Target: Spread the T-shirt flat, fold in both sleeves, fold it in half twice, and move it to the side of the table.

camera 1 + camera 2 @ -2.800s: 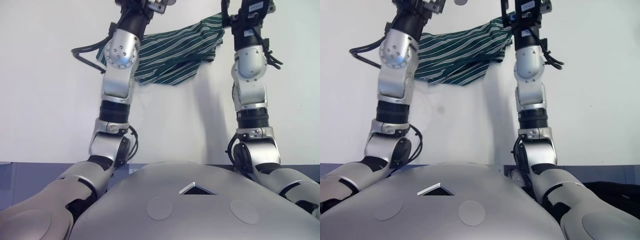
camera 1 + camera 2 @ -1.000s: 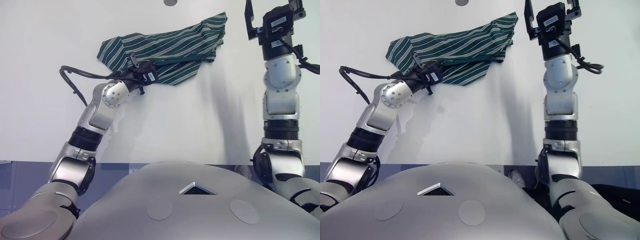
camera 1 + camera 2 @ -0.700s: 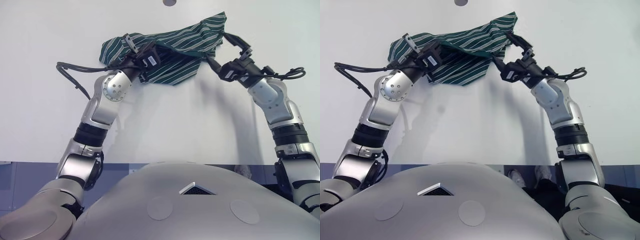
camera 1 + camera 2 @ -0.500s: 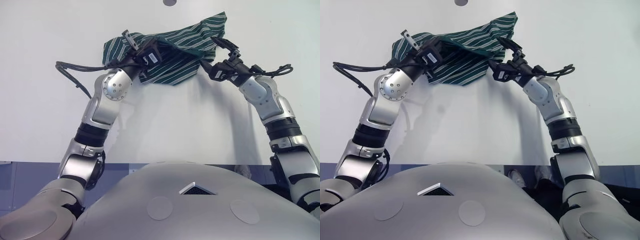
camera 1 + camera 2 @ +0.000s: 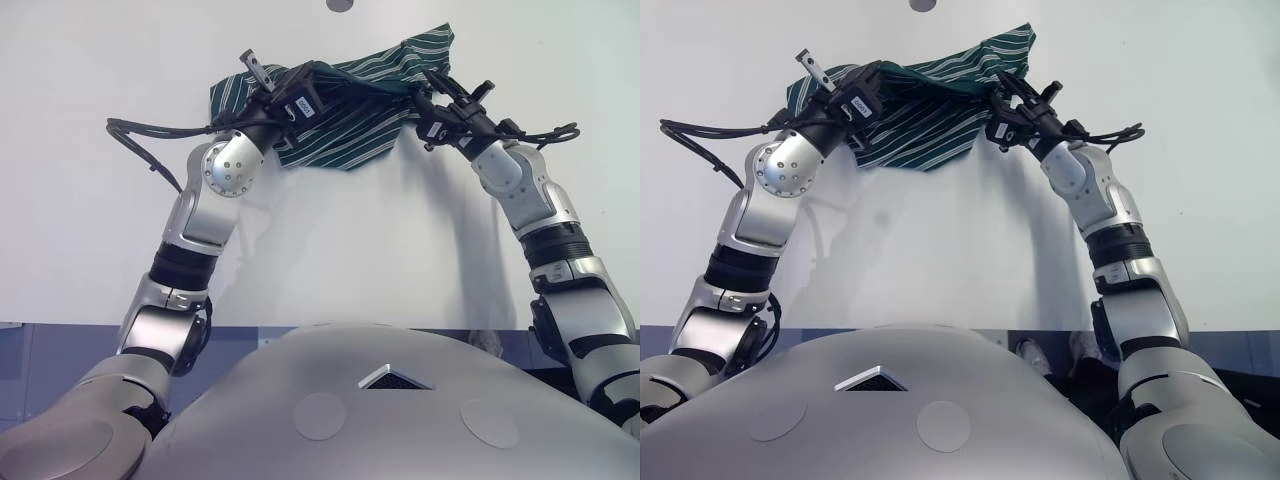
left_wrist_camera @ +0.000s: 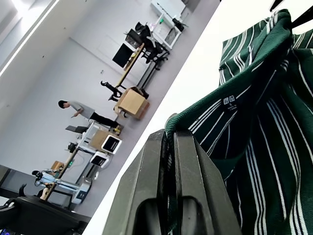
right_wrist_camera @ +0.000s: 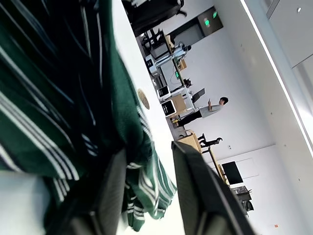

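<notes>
Left end effector (image 6: 168, 141) pinches T-shirt (image 5: 345, 135) on white table (image 5: 330, 260); right end effector (image 7: 149, 157) closing.

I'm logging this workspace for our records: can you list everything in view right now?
T-shirt: one, dark green with white stripes, bunched on the far part of the table.
Table: one, white, under the T-shirt.
Round disc: one, grey, on the table beyond the T-shirt.
Cardboard boxes: at least two, brown, in the room behind.
Left gripper: one, black, shut on the T-shirt's fabric.
Right gripper: one, black, closing at the T-shirt's right side.
</notes>
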{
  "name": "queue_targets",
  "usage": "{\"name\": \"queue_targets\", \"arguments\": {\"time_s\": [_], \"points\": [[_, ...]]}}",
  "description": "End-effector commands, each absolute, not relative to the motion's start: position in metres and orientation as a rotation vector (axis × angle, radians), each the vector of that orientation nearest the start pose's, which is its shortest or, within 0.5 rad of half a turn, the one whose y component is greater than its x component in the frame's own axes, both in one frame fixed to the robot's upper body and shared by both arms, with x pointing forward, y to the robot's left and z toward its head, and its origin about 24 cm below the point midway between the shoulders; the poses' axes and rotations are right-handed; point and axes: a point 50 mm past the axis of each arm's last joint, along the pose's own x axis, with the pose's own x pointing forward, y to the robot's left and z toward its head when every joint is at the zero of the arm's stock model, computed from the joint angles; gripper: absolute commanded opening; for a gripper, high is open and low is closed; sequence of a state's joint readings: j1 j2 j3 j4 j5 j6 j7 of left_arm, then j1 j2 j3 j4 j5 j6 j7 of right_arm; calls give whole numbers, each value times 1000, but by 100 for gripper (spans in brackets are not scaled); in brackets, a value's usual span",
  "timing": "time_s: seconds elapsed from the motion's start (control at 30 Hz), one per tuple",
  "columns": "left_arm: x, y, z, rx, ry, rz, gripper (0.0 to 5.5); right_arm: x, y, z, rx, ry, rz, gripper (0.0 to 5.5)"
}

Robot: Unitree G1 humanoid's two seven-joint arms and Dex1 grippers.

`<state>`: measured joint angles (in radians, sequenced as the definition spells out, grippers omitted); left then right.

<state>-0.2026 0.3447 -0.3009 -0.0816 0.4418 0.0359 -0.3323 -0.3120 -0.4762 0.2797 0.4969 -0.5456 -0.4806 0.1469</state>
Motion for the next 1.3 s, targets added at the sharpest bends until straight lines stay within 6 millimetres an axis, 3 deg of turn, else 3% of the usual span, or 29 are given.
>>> {"name": "queue_targets", "arguments": {"time_s": [0.03, 0.13, 0.27, 0.43, 0.5, 0.67, 0.77, 0.8, 0.87, 0.97, 1.03, 1.1, 1.2, 1.3], "points": [[279, 115, 92, 848, -176, -543, 0, 297, -169, 38, -1024, -147, 605, 53], [280, 115, 94, 847, -188, -530, 0, 301, -169, 45, -1005, -177, 566, 2], [281, 117, 98, 848, -209, -503, 0, 308, -169, 65, -995, -285, 474, 2], [292, 138, 150, 850, -464, -230, 0, 319, -183, 131, -993, -594, 206, 2], [297, 140, 155, 824, -469, -208, 0, 323, -183, 144, -983, -646, 155, 2], [341, 120, 144, 729, -278, -432, 0, 362, -163, 146, -999, -482, 292, 2], [381, 118, 192, 840, -384, -338, 0, 394, -155, 193, -1083, -515, 223, 2], [391, 122, 201, 869, -390, -285, 0, 401, -154, 207, -1104, -530, 179, 2], [404, 125, 202, 901, -377, -223, 0, 410, -148, 215, -1131, -519, 136, 2], [416, 121, 192, 923, -329, -172, 0, 418, -136, 212, -1188, -501, 70, 2], [420, 119, 175, 985, -240, -165, 0, 421, -125, 196, -1266, -433, 74, 2], [413, 105, 132, 1062, -84, -322, 0, 416, -116, 147, -1371, -226, 256, 2], [381, 72, 63, 1142, 64, -668, 0, 391, -111, 71, -1449, 38, 608, 2], [351, 60, 18, 1210, 201, -948, 0, 367, -121, 32, -1434, 170, 830, 2]]}}
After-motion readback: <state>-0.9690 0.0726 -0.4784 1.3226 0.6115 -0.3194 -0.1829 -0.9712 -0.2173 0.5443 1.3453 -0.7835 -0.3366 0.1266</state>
